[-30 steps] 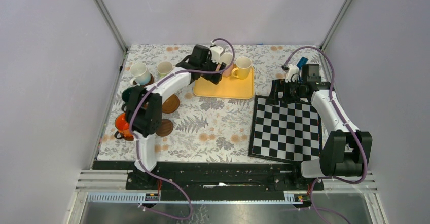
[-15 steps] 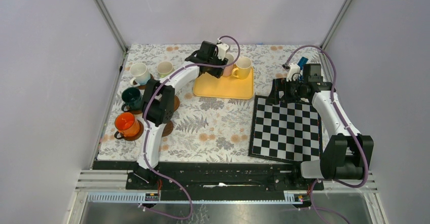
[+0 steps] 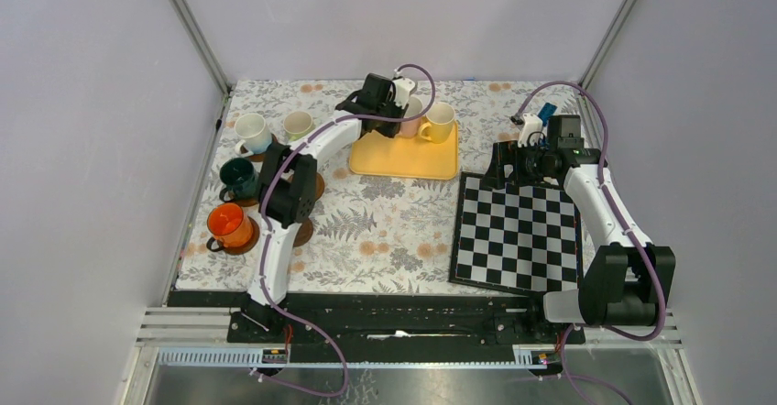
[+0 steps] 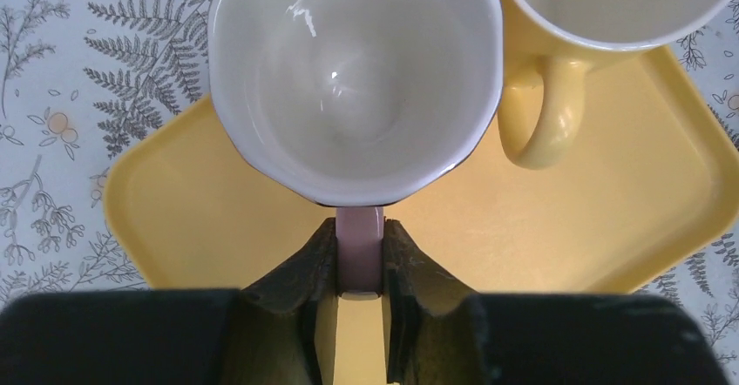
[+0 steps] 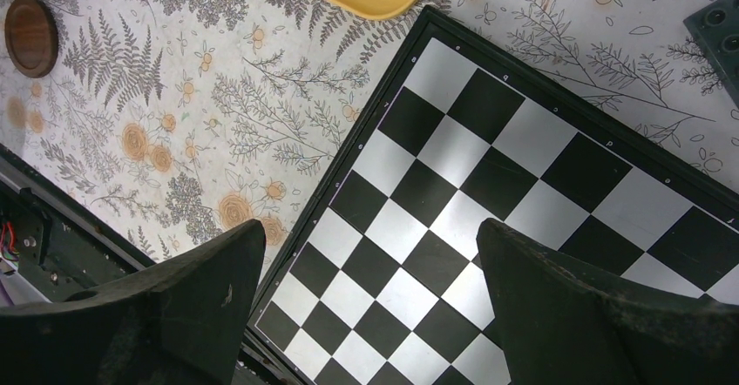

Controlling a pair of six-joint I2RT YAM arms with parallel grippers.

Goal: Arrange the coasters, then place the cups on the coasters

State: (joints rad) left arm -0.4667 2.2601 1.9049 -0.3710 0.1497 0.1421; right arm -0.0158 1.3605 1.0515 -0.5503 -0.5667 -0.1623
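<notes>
Pink ceramic cup (image 4: 353, 80), white inside, stands over the middle of the far edge of the yellow rectangular plastic tray (image 4: 218, 219), its handle turned toward the left pincer (image 4: 359, 237). The two dark fingers (image 4: 296, 272) of that pincer are clenched on the handle from either side. Whether the cup's base rests on the tray or hangs just above it cannot be told. Just beside it on the right is a yellow ceramic cup (image 4: 610, 2), its handle hanging over the tray; the two rims are so close that touching or not is unclear.

From above, the left arm reaches across to the tray (image 3: 403, 159) at the far middle of the floral-patterned worktop (image 3: 394, 231). Along the left side are four more cups: a white ceramic cup (image 3: 250, 132), a light green ceramic cup (image 3: 296, 125), a dark green ceramic cup (image 3: 238, 178) and an orange ceramic cup (image 3: 229, 226). The orange one sits on a round brown wooden coaster (image 3: 246, 245). Two bare round wooden coasters (image 3: 316, 185) lie partly hidden by the left arm.

The right pincer (image 5: 370, 233) is released, jaws wide apart and empty, over the black-and-white chequered board (image 5: 488, 167) on the right of the worktop
</notes>
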